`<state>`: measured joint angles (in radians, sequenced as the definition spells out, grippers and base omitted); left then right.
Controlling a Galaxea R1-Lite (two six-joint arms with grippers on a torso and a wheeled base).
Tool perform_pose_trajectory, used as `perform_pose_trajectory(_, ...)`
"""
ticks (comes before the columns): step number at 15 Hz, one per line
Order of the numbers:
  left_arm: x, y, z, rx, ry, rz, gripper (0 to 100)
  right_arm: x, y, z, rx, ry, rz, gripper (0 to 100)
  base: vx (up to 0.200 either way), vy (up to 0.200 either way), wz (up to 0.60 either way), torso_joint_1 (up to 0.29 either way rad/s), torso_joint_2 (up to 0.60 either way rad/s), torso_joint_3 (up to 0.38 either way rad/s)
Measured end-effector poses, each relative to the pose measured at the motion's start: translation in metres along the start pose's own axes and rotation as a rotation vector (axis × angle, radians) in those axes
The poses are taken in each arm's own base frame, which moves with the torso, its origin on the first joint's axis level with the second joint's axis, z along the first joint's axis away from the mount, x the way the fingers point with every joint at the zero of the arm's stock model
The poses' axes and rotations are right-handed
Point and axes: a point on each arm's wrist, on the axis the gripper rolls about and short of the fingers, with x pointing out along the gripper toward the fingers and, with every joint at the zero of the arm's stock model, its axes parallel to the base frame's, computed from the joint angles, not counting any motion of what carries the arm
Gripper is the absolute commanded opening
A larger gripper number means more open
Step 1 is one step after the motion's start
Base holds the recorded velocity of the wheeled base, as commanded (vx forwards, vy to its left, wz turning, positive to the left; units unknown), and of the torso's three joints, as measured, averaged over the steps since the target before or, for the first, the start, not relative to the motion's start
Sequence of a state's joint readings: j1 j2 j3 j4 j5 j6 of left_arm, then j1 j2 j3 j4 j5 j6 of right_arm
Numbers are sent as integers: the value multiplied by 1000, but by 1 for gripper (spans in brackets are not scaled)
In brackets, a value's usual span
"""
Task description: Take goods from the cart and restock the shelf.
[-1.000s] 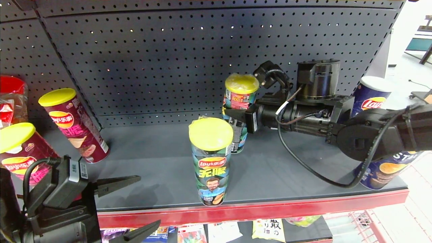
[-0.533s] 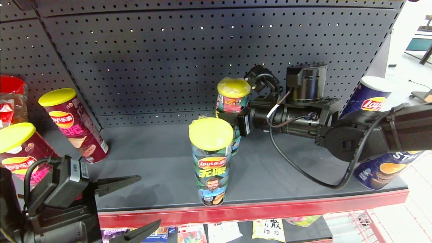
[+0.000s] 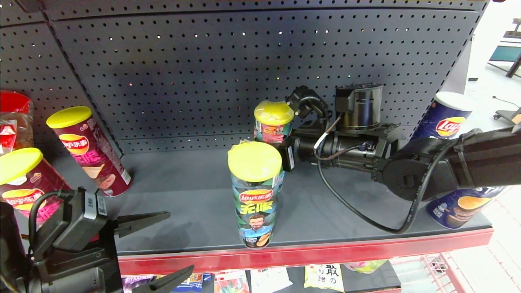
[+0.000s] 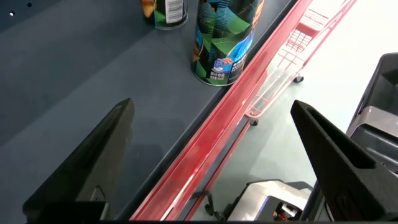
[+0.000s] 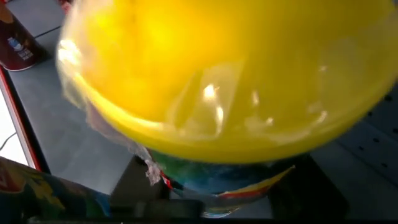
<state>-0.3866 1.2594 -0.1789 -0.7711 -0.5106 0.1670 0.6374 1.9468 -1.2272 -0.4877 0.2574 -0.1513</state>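
placement step, judging by the layout. between the fingers of the right end effector (image 3: pixel 281 142), which are opening to let go of its body below the lid: tall green printed chip can with yellow plastic lid (image 3: pixel 273 120), upright, deep on the dark grey shelf with red front lip (image 3: pixel 183 191), near the perforated back panel (image 3: pixel 203 81) and just behind a matching green can (image 3: pixel 255 195) at the front edge. cannot tell whether the rear can's base touches the shelf, hidden by the front can. left end effector (image 3: pixel 180 241) spread wide, holding nothing, low at the shelf's front left corner. maroon yellow-lidded cans (image 3: pixel 87 148) at far left and blue cans (image 3: pixel 445 114) at right, both well apart from the rear one. next, probably: settle the can flat on the shelf in line behind the front one, finish opening the fingers, then back out straight without clipping either can. tall narrow cans, likely easy to tip.
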Motion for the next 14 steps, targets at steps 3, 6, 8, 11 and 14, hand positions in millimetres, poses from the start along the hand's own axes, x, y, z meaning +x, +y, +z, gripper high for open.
perform_pose_trajectory(3, 0, 0, 0, -1, 1, 0, 100, -1, 1, -2, 3, 6, -5, 100, 0, 0, 0, 0, 0, 0)
perform_pose_trajectory(6, 1, 1, -1, -7, 8, -1, 100, -8, 2, -1, 6, 15, -35, 100, 0, 0, 0, 0, 0, 0)
perform_pose_trajectory(8, 4, 2, -1, -18, 15, 3, 100, -20, 5, -4, 11, 31, -37, 100, 0, 0, 0, 0, 0, 0)
perform_pose_trajectory(11, 13, 9, 4, -24, 21, 23, 100, -49, 12, -10, 25, 62, -69, 100, 0, 0, 0, 0, 0, 0)
perform_pose_trajectory(14, 20, 15, 3, -35, 40, 30, 100, -81, 19, -17, 43, 84, -77, 100, 0, 0, 0, 0, 0, 0)
